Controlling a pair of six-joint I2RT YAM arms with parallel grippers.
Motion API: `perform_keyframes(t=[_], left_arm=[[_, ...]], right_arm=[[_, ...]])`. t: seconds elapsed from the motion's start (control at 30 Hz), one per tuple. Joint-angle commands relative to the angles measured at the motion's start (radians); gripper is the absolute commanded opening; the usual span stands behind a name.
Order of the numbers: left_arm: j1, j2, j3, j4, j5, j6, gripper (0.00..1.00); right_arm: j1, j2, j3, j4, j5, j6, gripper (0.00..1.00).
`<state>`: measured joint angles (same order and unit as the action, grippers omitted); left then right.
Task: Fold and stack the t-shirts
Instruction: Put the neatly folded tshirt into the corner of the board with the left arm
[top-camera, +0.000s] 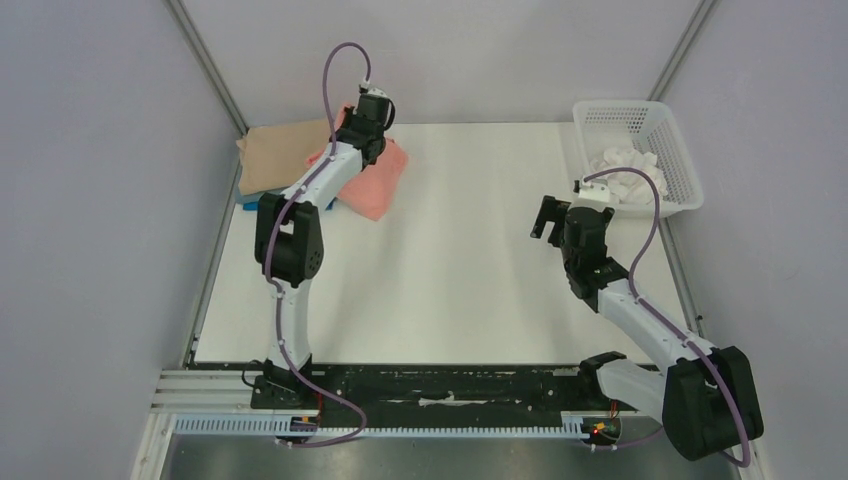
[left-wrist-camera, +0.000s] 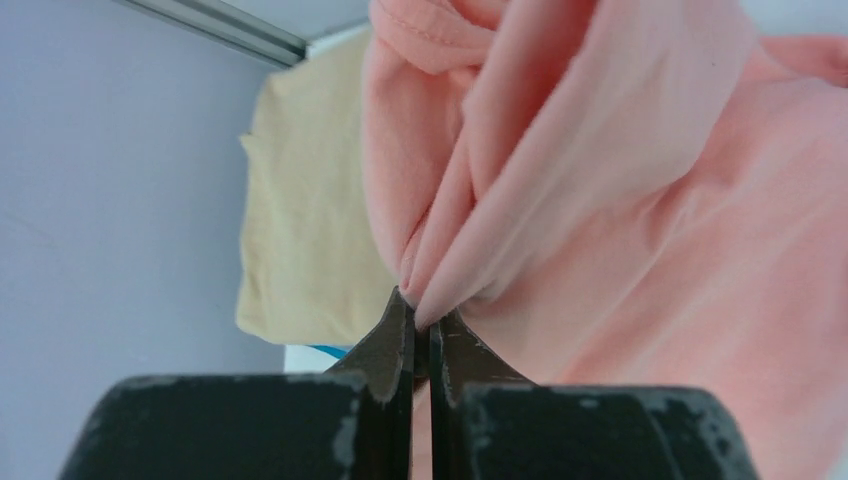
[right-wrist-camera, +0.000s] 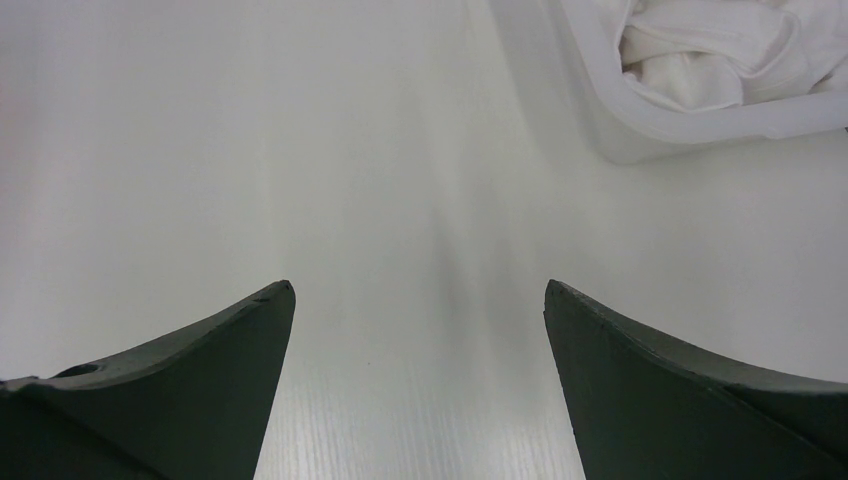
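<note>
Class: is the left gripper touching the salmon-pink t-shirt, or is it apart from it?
Touching. The left wrist view shows the left gripper shut, with a fold of the salmon-pink t-shirt pinched between its fingertips.

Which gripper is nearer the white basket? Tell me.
Right. The right gripper hovers open over the table, just left of the basket; the left gripper, shut on the salmon-pink shirt, is across the table at its far-left corner.

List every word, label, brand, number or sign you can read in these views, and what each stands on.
None can be read. No print, tag or label shows on the salmon-pink cotton t-shirt, the tan folded cotton t-shirt, the white plastic mesh basket or the white table.
</note>
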<state>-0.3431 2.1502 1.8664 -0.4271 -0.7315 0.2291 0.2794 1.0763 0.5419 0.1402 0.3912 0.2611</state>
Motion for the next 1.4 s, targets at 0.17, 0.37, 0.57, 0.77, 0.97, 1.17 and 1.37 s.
perform_keyframes(t=[0.17,0.37,0.57,0.77,0.97,1.17,1.37], left_arm=[[0.035,-0.044,0.121,0.105,-0.032,0.124,0.02],[0.07,-0.015,0.28,-0.002,-0.031,0.044,0.02],[0.095,0.016,0.389,-0.067,-0.029,-0.012,0.02],[0.099,0.004,0.412,-0.097,0.043,-0.052,0.02],[0.099,-0.027,0.428,-0.113,0.118,-0.094,0.02],[0.098,-0.051,0.442,-0.15,0.112,-0.139,0.02],[0.097,-0.083,0.468,-0.183,0.135,-0.178,0.02]], right_arm=[[0.0,0.025,0.045,-0.005,0.034,-0.015,0.98],[0.0,0.041,0.05,-0.006,0.036,-0.014,0.98],[-0.001,0.047,0.052,-0.007,0.042,-0.019,0.98],[0.0,0.051,0.055,-0.004,0.051,-0.019,0.98],[-0.001,0.056,0.056,-0.006,0.054,-0.022,0.98],[-0.001,0.056,0.05,-0.007,0.06,-0.021,0.98],[-0.002,0.056,0.05,-0.007,0.061,-0.023,0.98]])
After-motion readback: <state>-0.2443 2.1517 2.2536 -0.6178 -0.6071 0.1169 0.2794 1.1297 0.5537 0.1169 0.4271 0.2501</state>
